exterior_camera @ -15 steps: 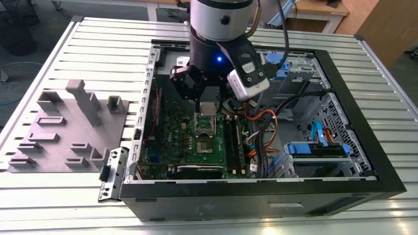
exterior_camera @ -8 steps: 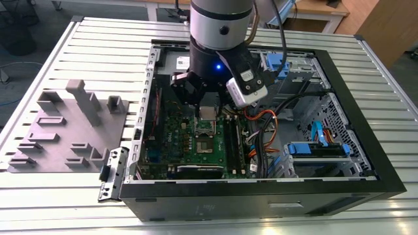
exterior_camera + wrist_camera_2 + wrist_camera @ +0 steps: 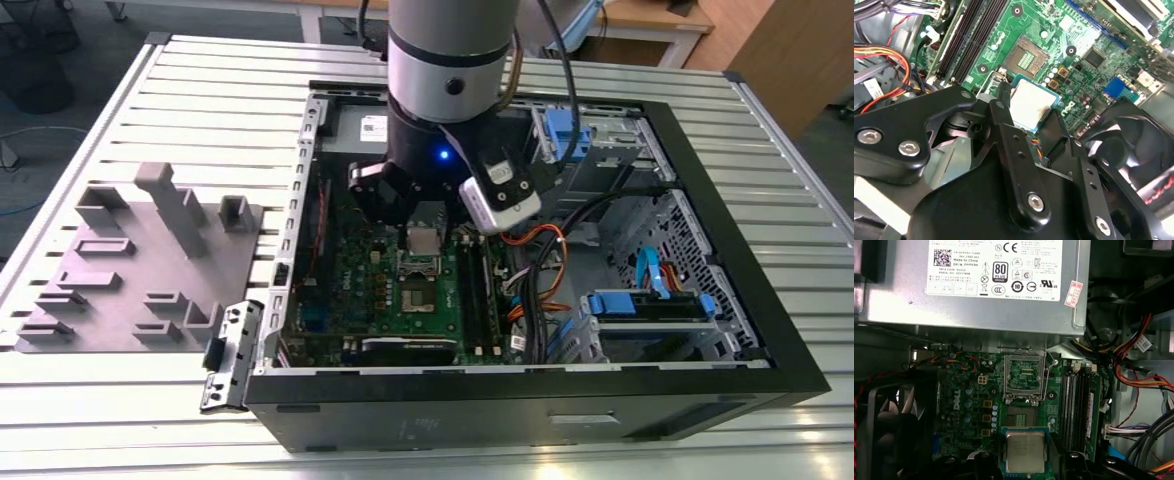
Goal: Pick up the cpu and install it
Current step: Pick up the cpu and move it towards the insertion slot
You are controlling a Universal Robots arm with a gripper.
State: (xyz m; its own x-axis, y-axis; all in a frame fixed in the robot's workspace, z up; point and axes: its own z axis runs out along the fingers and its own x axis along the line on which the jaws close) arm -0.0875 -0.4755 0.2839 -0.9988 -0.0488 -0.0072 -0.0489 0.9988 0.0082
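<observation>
- One cpu [image 3: 1025, 452], silver top up, sits clamped between the two fingers [image 3: 1004, 120] of the single gripper [image 3: 422, 236], raised over the green motherboard [image 3: 1053, 400].
- One socket [image 3: 1026, 57] lies on that board, near the cpu.
- One grey power supply box [image 3: 979, 305], one black fan [image 3: 1124, 150].

A grey fixture [image 3: 134, 265] lies on the slatted table [image 3: 114, 405] beside the open case [image 3: 534, 400].

Exterior view: high, off-arm, angled down on the whole open PC case [image 3: 747, 340], mid-frame. First wrist view: near, looking straight down on the motherboard [image 3: 964, 405]. Second wrist view: closer, oblique. All three share the socket [image 3: 1026, 57]; both wrist views share the cpu [image 3: 1031, 105].
</observation>
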